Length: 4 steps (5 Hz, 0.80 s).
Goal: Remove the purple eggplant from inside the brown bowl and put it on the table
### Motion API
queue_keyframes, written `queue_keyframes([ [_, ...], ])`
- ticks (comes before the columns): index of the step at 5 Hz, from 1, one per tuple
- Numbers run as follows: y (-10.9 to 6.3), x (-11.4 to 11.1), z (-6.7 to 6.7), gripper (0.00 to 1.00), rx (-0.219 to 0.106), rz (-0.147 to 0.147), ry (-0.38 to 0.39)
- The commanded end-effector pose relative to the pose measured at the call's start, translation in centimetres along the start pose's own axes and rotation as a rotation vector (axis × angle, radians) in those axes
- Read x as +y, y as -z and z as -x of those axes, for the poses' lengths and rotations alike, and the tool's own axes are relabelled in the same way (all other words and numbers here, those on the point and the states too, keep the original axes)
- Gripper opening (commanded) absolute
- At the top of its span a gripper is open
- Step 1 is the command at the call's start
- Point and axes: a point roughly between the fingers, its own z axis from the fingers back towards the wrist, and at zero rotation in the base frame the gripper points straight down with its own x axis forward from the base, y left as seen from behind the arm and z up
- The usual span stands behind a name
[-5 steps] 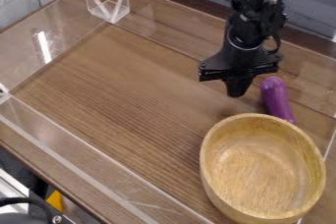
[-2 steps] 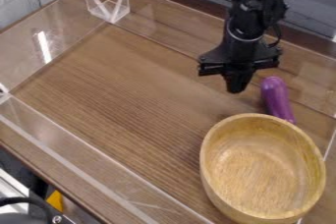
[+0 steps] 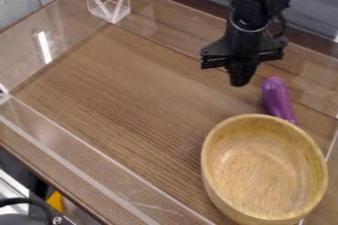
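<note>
From where I stand, the gripper (image 3: 239, 79) hangs over the far part of the table (image 3: 126, 96), toward its right side, with its jaws together and nothing I can make out between them. The purple eggplant (image 3: 276, 101) lies on the wood near the right edge, outside the brown bowl (image 3: 264, 169), just beyond the rim that faces the far edge. Its long axis runs roughly from the far edge toward the near one, its lower end close by the bowl; whether the two touch I can't quite tell. Seen from here, the eggplant is to the right of the gripper and a little nearer the near edge. It's out of the bowl, so I'd call the job done; all the next move needs is to draw away without swinging over that side and nudging it.
</note>
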Motion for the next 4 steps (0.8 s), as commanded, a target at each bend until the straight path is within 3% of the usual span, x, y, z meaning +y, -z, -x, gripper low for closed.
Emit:
queue_keyframes([
  [1, -2.03, -0.77, -1.55, 0.0, -0.052, 0.054, -0.021],
  [4, -1.15, -1.15, -2.45, 0.0, -0.057, 0.056, -0.036],
])
